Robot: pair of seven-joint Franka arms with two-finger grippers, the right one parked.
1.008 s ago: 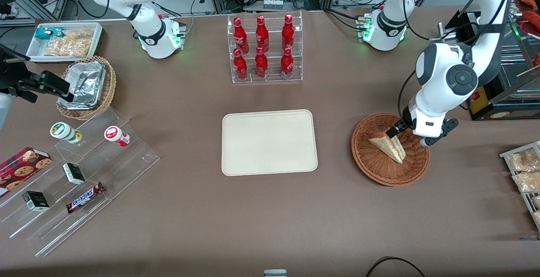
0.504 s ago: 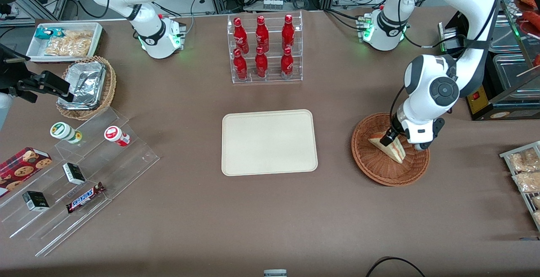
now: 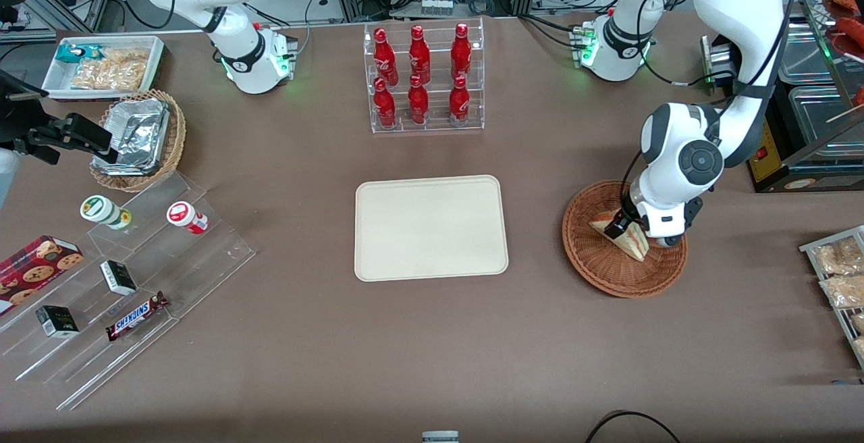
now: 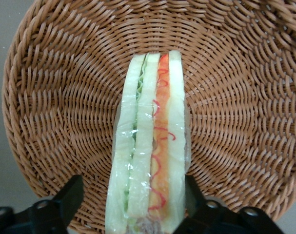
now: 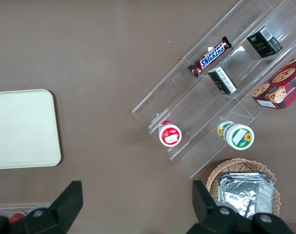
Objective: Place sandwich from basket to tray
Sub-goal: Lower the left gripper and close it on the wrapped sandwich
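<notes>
The sandwich (image 3: 624, 235) lies in the basket (image 3: 594, 264), a wrapped wedge with its cut edge turned up; in the left wrist view the sandwich (image 4: 148, 146) shows pale bread, a green layer and an orange-red layer under clear film, resting on the woven floor of the basket (image 4: 65, 107).

Across the front view from the parked arm's end of the table (image 3: 304, 362): a white bin of snack packets (image 3: 104, 65), a lighter wicker basket holding a foil container (image 3: 138, 136), and nearer the camera a clear stepped stand (image 3: 135, 294) carrying two small jars, dark little boxes, a Snickers bar (image 3: 137, 315) and a cookie box (image 3: 37, 264).

At the middle of the table stands a clear rack of red bottles (image 3: 422, 78), and nearer the camera than that lies the tray (image 3: 430, 227), cream-coloured and flat.

Toward the working arm's end sits the basket, well apart from the tray. The hand (image 3: 624, 230) is down inside the basket at the sandwich. In the wrist view the hand (image 4: 133, 204) has its two black fingers (image 4: 65, 200) spread, one on each side of the sandwich's wide end, close to the wrapping; it is released, with a gap visible at least on one side.
</notes>
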